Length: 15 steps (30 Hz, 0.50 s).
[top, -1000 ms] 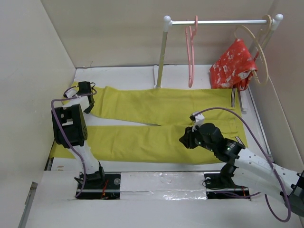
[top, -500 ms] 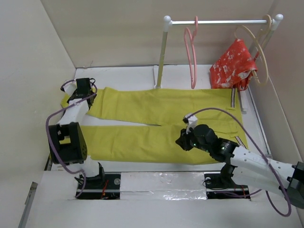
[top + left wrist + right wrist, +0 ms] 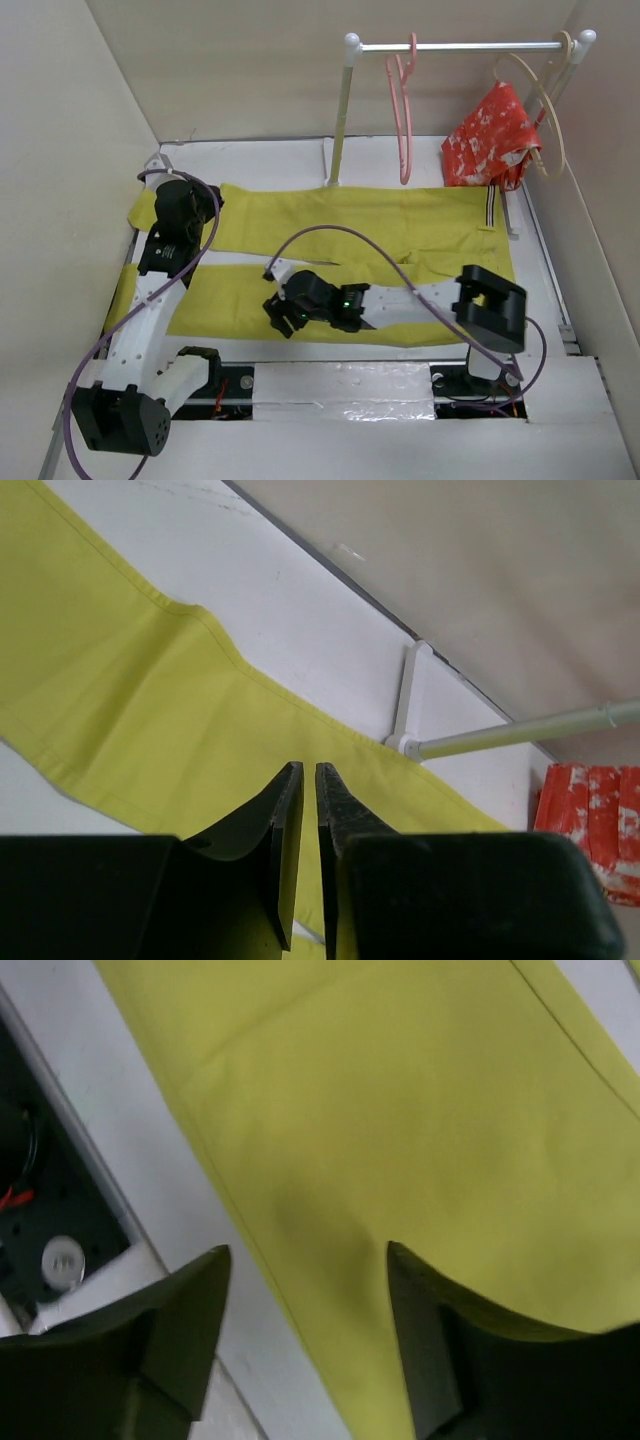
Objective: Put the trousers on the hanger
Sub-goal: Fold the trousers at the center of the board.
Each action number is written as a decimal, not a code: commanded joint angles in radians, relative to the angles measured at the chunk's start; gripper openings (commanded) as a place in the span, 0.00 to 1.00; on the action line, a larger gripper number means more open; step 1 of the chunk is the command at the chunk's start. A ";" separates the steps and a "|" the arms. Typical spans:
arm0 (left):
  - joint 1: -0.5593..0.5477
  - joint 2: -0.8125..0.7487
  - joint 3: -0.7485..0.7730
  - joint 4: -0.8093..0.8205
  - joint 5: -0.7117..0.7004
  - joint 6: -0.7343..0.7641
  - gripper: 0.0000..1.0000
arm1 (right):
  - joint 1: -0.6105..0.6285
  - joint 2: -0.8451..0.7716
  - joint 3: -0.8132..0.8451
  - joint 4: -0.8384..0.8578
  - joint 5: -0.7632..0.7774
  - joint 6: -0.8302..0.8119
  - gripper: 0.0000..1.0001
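The mustard-yellow trousers [image 3: 380,225] lie flat on the white table, legs pointing left and the striped waistband [image 3: 490,210] at the right. The pink hanger [image 3: 402,110] hangs on the rail at the back. My left gripper [image 3: 185,200] hovers over the far leg near its cuff; in the left wrist view [image 3: 307,767] its jaws are nearly together with nothing between them, above the yellow cloth [image 3: 150,700]. My right gripper [image 3: 280,315] is open over the near leg's front edge; in the right wrist view [image 3: 308,1250] its jaws straddle that edge of the cloth [image 3: 420,1130].
A white rack stands at the back, with a post [image 3: 340,110] and a rail [image 3: 460,46]. A red white-patterned garment [image 3: 495,135] and a beige hanger [image 3: 548,110] hang at its right end. Walls close in on the left and right.
My right gripper has slid left along the near leg to its front edge. My left arm has risen, while its gripper stayed over the far leg's cuff end.
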 commanded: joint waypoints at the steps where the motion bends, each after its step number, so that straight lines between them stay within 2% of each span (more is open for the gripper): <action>1: 0.005 -0.029 -0.005 0.010 0.091 0.050 0.10 | 0.013 0.167 0.186 -0.040 0.084 -0.066 0.72; 2: 0.005 -0.036 -0.002 -0.001 0.099 0.056 0.10 | 0.023 0.206 0.225 -0.097 0.101 -0.074 0.82; 4: 0.005 -0.054 -0.010 -0.004 0.102 0.070 0.11 | 0.032 0.285 0.296 -0.120 0.123 -0.088 0.87; 6: 0.005 -0.077 -0.019 -0.006 0.101 0.082 0.12 | 0.032 0.319 0.320 -0.130 0.136 -0.087 0.85; 7: 0.005 -0.082 -0.021 -0.009 0.104 0.086 0.13 | 0.032 0.353 0.330 -0.130 0.144 -0.083 0.80; 8: 0.005 -0.091 -0.022 -0.010 0.107 0.090 0.13 | 0.032 0.371 0.348 -0.151 0.158 -0.083 0.59; 10: 0.005 -0.094 -0.030 -0.015 0.116 0.092 0.13 | 0.021 0.407 0.417 -0.194 0.185 -0.074 0.25; 11: 0.005 -0.095 -0.036 -0.013 0.122 0.092 0.14 | 0.004 0.425 0.435 -0.226 0.219 -0.068 0.02; 15: 0.005 -0.097 -0.073 -0.018 0.145 0.087 0.17 | -0.071 0.384 0.429 -0.193 0.218 -0.039 0.00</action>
